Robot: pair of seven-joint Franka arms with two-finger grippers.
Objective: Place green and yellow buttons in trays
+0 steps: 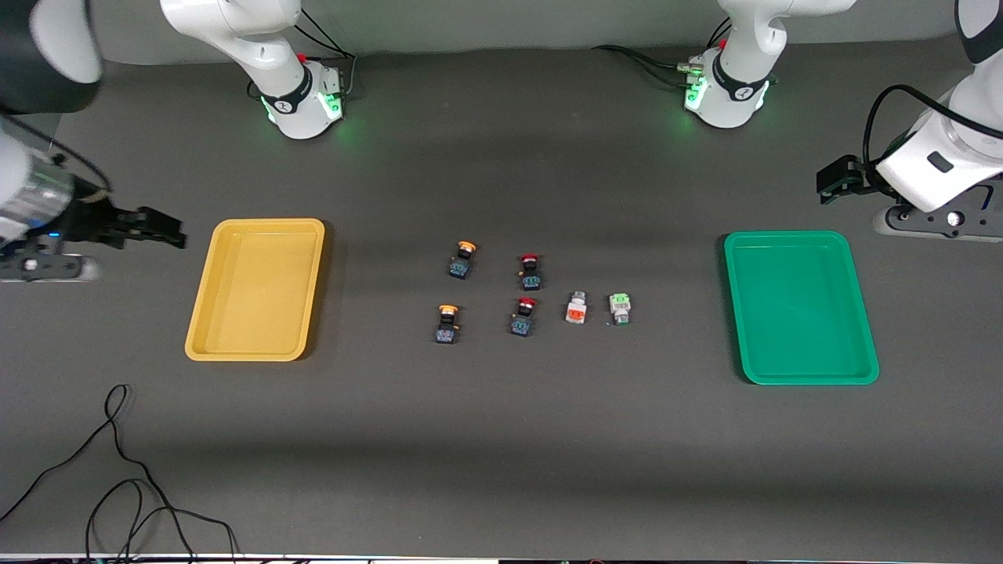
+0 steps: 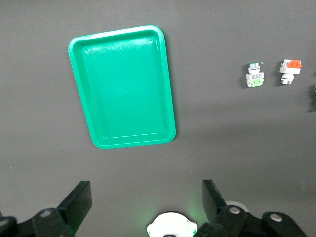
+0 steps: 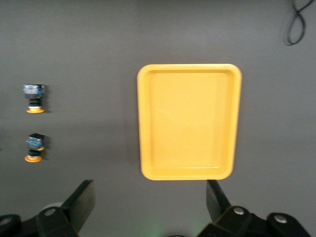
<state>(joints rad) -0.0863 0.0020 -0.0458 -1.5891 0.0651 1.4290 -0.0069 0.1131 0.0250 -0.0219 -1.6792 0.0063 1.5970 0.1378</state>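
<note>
We see both trays empty: the yellow tray point(image 1: 255, 289) at centre-left of the front view, the green tray point(image 1: 799, 306) at centre-right. Our right gripper point(image 1: 153, 227) hovers at the far left edge and our left gripper point(image 1: 837, 178) at the far right, both with fingers spread and holding nothing. The yellow buttons point(image 1: 456, 291), the light-green button point(image 1: 620, 308) and the orange-red button point(image 1: 577, 307) sit mid-frame. We risk grabbing the adjacent red-capped buttons point(image 1: 526, 293) or nudging neighbours, they crowd so close.

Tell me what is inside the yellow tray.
Nothing: the yellow tray shows only its bare floor in the front and right wrist views. Nothing covers it; all the buttons lie on the table.
</note>
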